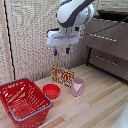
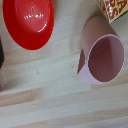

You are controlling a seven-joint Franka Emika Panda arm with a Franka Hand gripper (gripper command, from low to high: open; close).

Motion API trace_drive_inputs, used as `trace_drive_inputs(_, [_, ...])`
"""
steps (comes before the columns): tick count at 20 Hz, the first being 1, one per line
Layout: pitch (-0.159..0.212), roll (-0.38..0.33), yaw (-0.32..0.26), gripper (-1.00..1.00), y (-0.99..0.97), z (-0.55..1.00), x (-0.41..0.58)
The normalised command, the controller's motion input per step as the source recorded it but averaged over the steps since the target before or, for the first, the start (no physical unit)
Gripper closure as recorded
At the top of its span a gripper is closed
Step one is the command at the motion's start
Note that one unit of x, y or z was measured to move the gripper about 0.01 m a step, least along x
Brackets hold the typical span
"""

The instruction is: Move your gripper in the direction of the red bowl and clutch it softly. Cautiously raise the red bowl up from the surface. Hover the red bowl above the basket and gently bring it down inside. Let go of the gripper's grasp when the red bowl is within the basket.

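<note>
The red bowl [image 1: 51,91] sits upright on the wooden table, just to the exterior view's right of the basket [image 1: 22,102]. It also shows in the wrist view [image 2: 29,22], seen from above. My gripper [image 1: 61,51] hangs high above the table, over the space behind the bowl and the pink cup, well clear of both. Its two blue-tipped fingers stand apart and hold nothing. The basket is a large red lattice basket with a blue-grey rim, at the exterior view's lower left, and nothing shows inside it.
A pink cup [image 1: 77,86] stands to the exterior view's right of the bowl; in the wrist view [image 2: 102,55] its open mouth shows. A red-and-yellow box [image 1: 62,75] stands behind them. A wooden drawer cabinet [image 1: 107,47] is at the back right.
</note>
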Motion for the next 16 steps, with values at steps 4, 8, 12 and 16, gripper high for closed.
trace_drive_inputs(4, [0.053, -0.038, 0.0, -1.0, 0.24, -0.53, -0.066])
trace_drive_inputs(8, [0.048, -0.044, 0.0, -1.0, 0.27, -0.53, -0.056])
trace_drive_inputs(12, [0.038, -0.044, 0.0, -1.0, 0.25, -0.51, -0.08])
trace_drive_inputs(16, [0.031, -0.032, 0.0, -1.0, 0.17, -0.53, -0.086])
